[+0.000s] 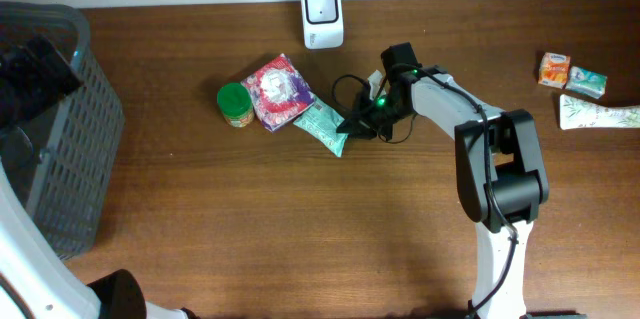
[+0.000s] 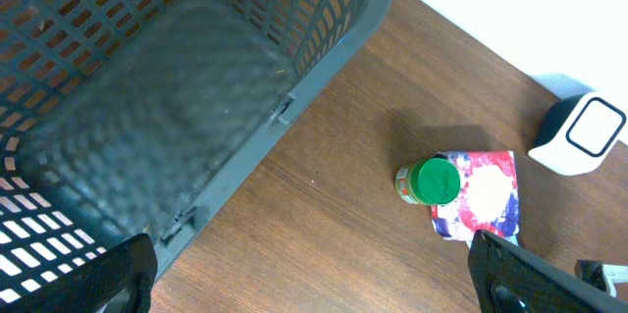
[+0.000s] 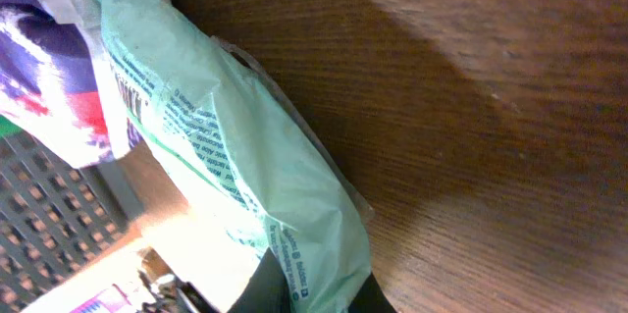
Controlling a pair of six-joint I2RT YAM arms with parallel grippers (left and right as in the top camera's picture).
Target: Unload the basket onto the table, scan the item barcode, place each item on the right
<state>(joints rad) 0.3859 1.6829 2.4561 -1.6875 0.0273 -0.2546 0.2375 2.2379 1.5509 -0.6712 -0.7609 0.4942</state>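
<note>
Item: mint-green plastic pouch [image 1: 320, 125], flat on the brown wooden counter [image 1: 300, 229] at frame centre, touching a red-and-purple packet [image 1: 278, 89].
Right end effector [image 1: 352, 125]: clenched on the pouch's right end.
Left end effector [image 2: 309, 276]: released, fingers wide apart, beside a grey mesh basket [image 2: 314, 68].
Scanner: white box [image 1: 322, 15], top centre.

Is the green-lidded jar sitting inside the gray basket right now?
No, the green-lidded jar stands on the wooden table beside the colourful packet, well outside the gray basket.
</note>
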